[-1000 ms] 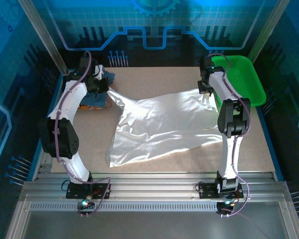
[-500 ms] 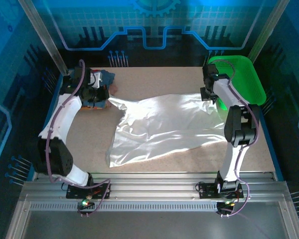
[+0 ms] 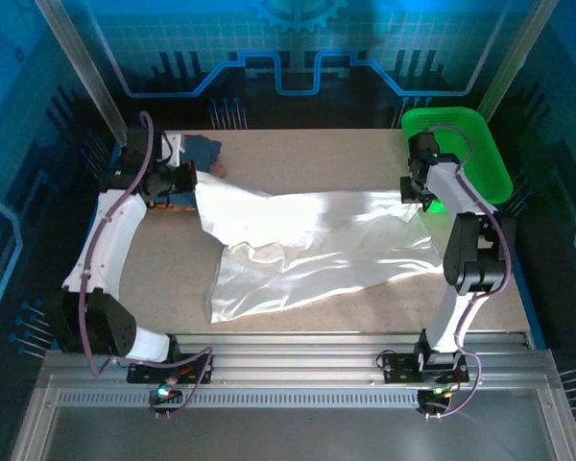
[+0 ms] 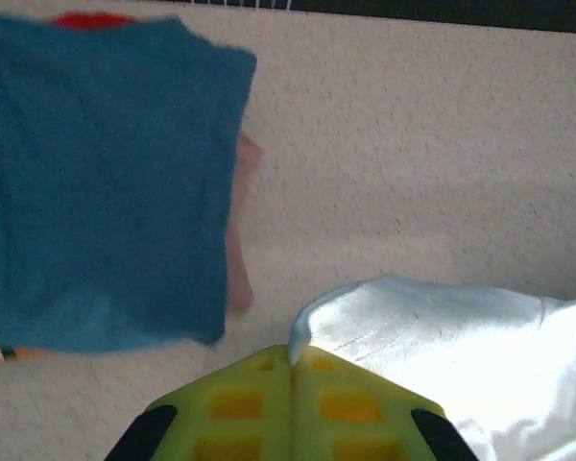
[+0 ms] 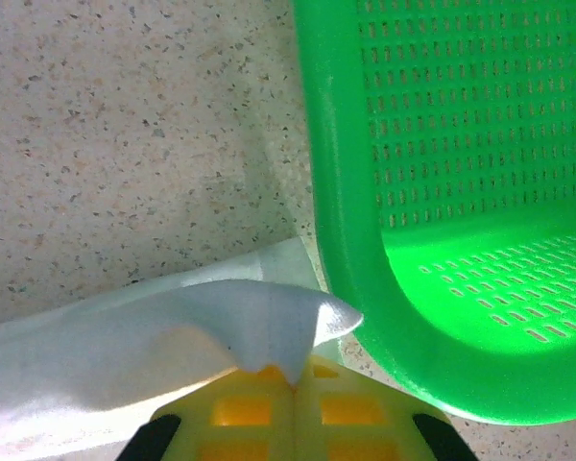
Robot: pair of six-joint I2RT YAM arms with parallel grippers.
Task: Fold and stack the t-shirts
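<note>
White t-shirt (image 3: 317,245) pinched in both arms' fingers (image 4: 235,408).

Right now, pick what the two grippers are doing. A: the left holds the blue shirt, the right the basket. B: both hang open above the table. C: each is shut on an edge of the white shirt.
C: the left gripper and the right gripper each pinch a fold of the white t-shirt between closed fingers.

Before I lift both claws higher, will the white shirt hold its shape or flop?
Probably very floppy: the white shirt sags and wrinkles between the left claw and the right claw. Likely light: thin cloth, held up by two small pinches. Its loose lower half would probably drag on the table.
</note>
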